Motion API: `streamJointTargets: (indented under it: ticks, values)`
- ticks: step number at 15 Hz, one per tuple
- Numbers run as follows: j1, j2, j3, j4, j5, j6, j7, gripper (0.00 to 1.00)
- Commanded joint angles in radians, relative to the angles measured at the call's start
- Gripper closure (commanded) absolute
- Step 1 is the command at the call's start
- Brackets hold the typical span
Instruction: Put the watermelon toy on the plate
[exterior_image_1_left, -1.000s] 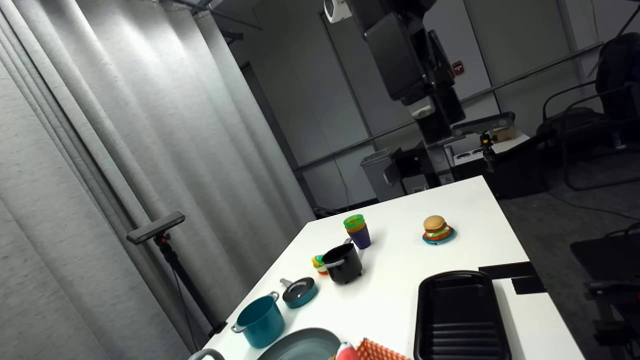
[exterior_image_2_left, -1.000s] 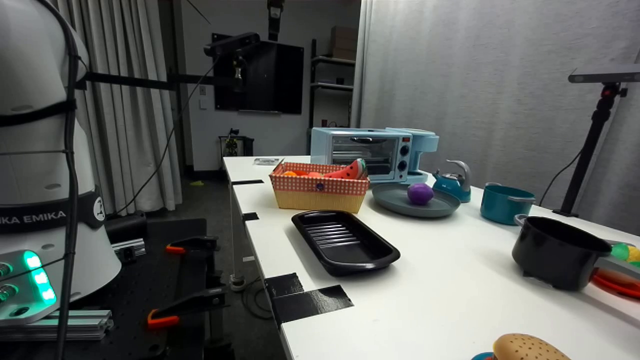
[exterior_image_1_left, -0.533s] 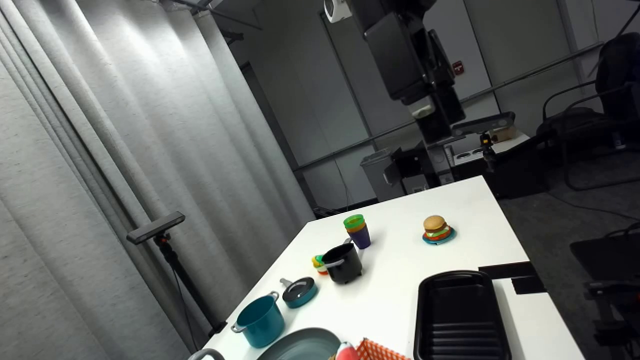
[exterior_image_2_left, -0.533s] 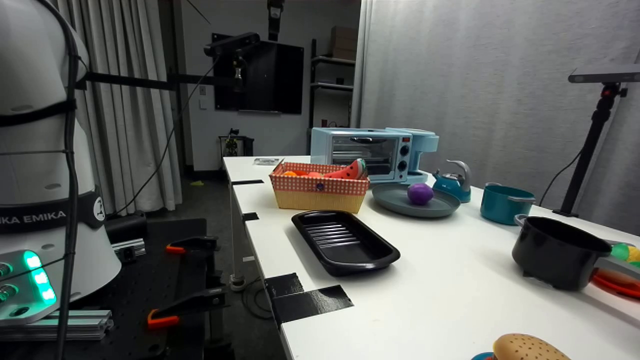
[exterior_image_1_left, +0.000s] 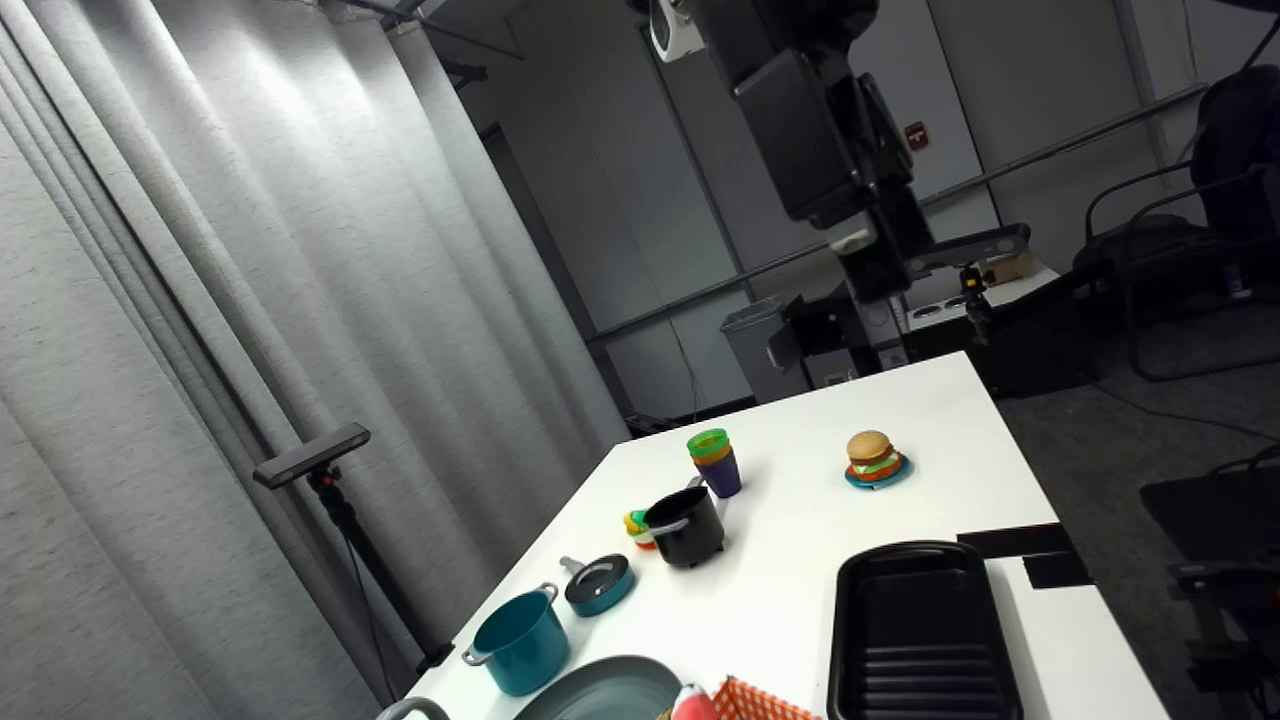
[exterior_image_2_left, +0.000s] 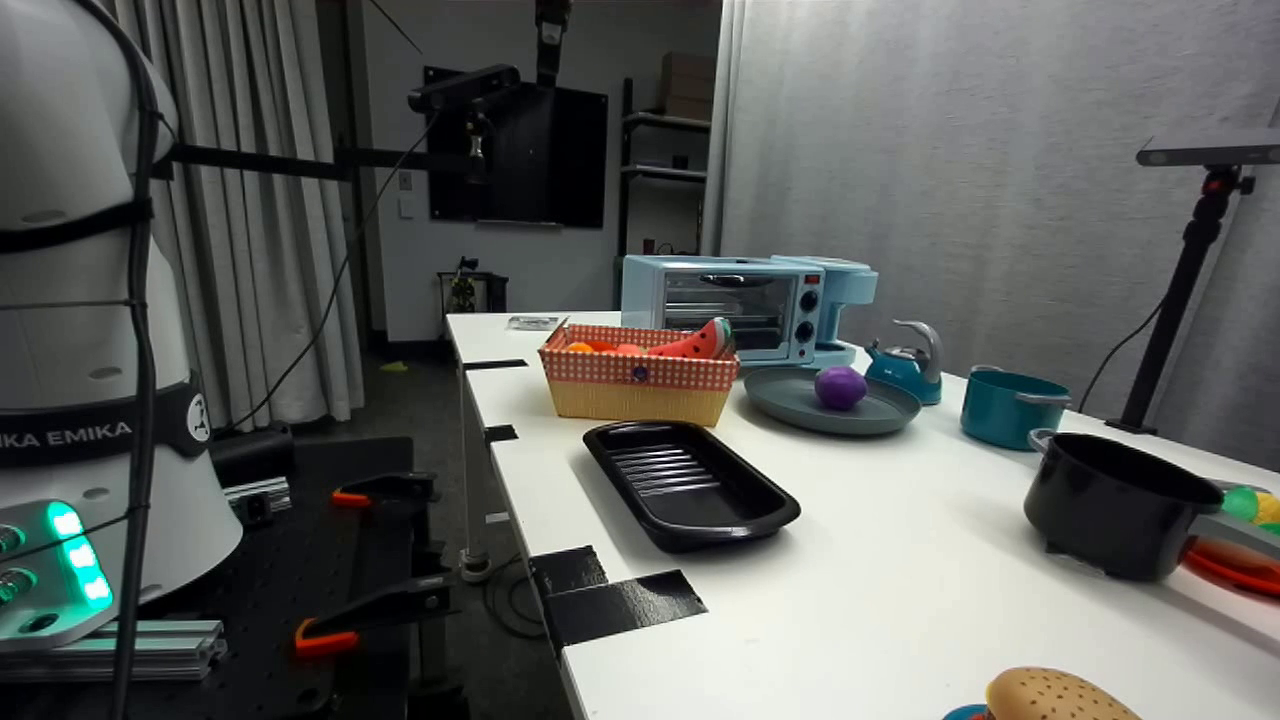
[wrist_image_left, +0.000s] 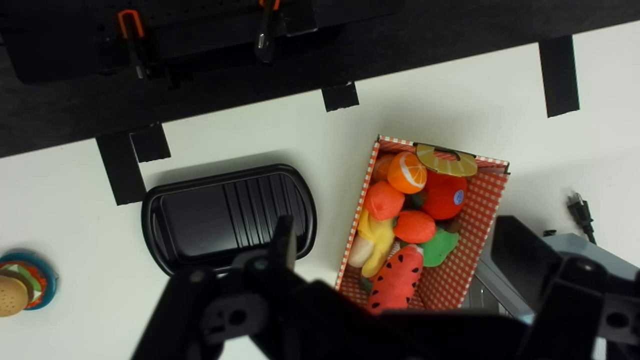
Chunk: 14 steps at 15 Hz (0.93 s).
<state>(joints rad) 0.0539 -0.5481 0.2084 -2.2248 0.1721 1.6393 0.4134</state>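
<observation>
The watermelon toy (exterior_image_2_left: 697, 342), red with dark seeds and a green rind, leans in the checked basket (exterior_image_2_left: 640, 400), its rind end above the rim. In the wrist view the watermelon toy (wrist_image_left: 397, 277) lies at the basket's lower end, partly hidden by the gripper. Its tip (exterior_image_1_left: 693, 705) shows at the bottom edge in an exterior view. The grey-green plate (exterior_image_2_left: 780, 405) stands beside the basket with a purple toy (exterior_image_2_left: 840, 388) on it; the plate (exterior_image_1_left: 610, 690) is cut off in an exterior view. My gripper (wrist_image_left: 400, 239) is open and empty, high above the basket.
The basket also holds several toy fruits, such as an orange (wrist_image_left: 407, 172). A black tray (exterior_image_2_left: 690, 485) lies in front. A light-blue toaster oven (exterior_image_2_left: 740, 300) and teal kettle (exterior_image_2_left: 905, 372) stand behind; pots (exterior_image_2_left: 1015, 408) and a burger toy (exterior_image_1_left: 873, 455) stand elsewhere.
My arm and gripper have moved slightly downward in the last half second. The watermelon toy, the basket, the plate and the other objects have not moved.
</observation>
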Motion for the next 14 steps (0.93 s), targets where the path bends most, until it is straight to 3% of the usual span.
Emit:
streamJointTargets:
  ticks: [1,14]
  values:
    - [-0.001,0.02,0.0,-0.009,-0.015,0.015,-0.008,0.0]
    - [0.018,0.147,0.009,-0.065,-0.044,0.169,-0.025,0.0]
